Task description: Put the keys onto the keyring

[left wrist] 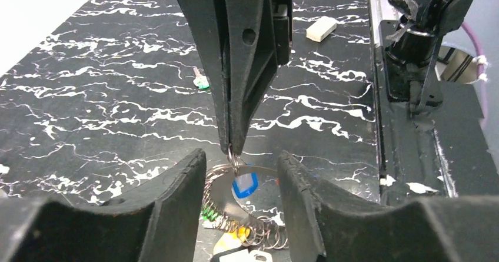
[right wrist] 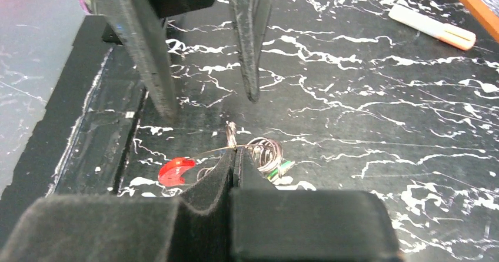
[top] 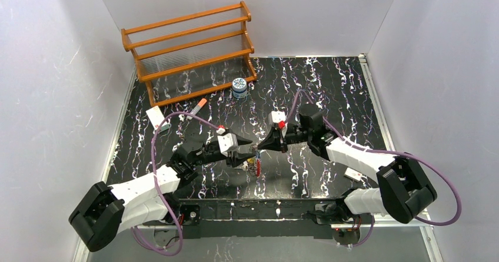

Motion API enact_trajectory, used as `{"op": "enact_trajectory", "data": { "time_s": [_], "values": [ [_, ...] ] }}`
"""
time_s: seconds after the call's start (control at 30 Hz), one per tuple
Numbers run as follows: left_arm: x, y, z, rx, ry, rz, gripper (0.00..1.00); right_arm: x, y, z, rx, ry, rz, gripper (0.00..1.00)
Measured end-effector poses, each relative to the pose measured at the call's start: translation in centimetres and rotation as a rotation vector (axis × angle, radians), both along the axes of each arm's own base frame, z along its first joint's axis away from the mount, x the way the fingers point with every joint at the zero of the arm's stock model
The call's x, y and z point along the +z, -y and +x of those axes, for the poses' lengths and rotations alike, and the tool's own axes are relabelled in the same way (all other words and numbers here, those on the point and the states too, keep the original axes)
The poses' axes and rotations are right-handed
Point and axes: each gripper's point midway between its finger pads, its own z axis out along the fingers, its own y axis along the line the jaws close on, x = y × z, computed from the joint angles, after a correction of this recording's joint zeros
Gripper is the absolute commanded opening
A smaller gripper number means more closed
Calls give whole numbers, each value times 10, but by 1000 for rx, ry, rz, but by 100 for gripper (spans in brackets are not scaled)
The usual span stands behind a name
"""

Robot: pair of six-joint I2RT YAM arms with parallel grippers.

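Keyring (left wrist: 220, 190): centre-near, btwn both arms, hanging from right gripper (right wrist: 234, 156), whose jaws are pressed together on its wire. Left gripper (right wrist: 210, 103): jaws spread either side of ring, gripping nothing. Blue-headed key (left wrist: 245, 183), green-headed key (left wrist: 207, 215), yellow-headed key (left wrist: 235, 235): bunched at ring, prob. threaded. Loose green key (left wrist: 202, 83): on tabletop (top: 329, 97), further right, apparently left to do.
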Motion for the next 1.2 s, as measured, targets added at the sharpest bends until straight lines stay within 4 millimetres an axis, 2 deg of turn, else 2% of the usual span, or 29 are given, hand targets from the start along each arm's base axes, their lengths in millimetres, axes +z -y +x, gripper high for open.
{"op": "enact_trajectory", "data": {
  "time_s": [0.13, 0.37, 0.6, 0.97, 1.2],
  "values": [
    [2, -4, 2, 20, 33, 10, 49, 4, 2, 8, -17, 23, -62, 1],
    [-18, -7, 6, 24, 29, 107, 48, -5, 14, 6, -32, 18, -174, 1],
    [-22, -2, 12, 13, 30, 148, 40, -15, 21, 2, -38, 15, -269, 1],
    [-44, 10, 7, -53, -24, 193, 33, -55, 27, -6, -39, -76, -417, 1],
    [-43, 14, 2, -67, -36, 181, 33, -51, 20, -7, -38, -78, -411, 1]
  ]
}}
